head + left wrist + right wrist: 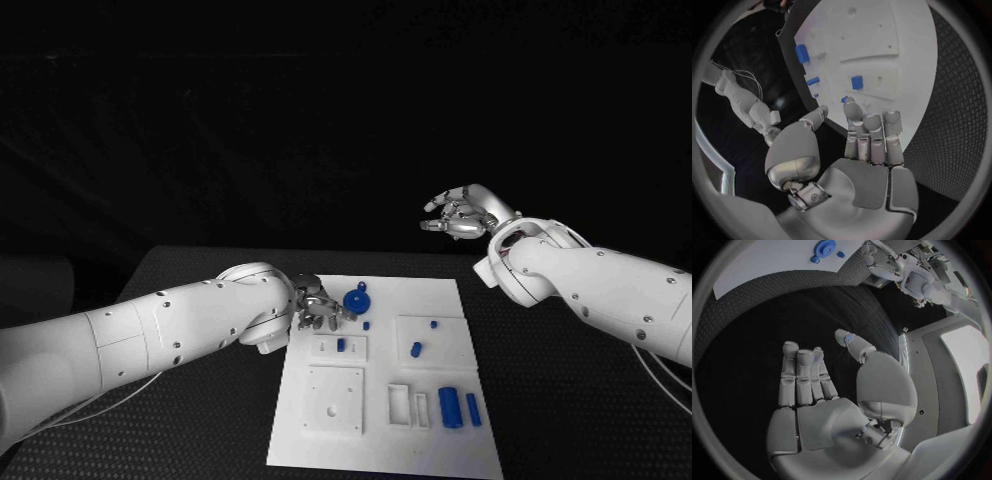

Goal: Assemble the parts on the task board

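Task board [433, 300] lies under left hand [320, 306]; right hand [464, 213] well beyond.

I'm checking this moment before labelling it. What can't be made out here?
- Head view: the left hand is partly behind its own arm, so contact with the round blue part is unclear.
- Head view: the small blue pegs are too small to identify.
- Left wrist view: the task board runs past the circle's rim.

We read this as a robotics lab test cell: a black table [188, 270] against a dark backdrop, bearing a white task board [433, 300] with machined recesses and small blue parts [450, 406], cabling trailing beside it.
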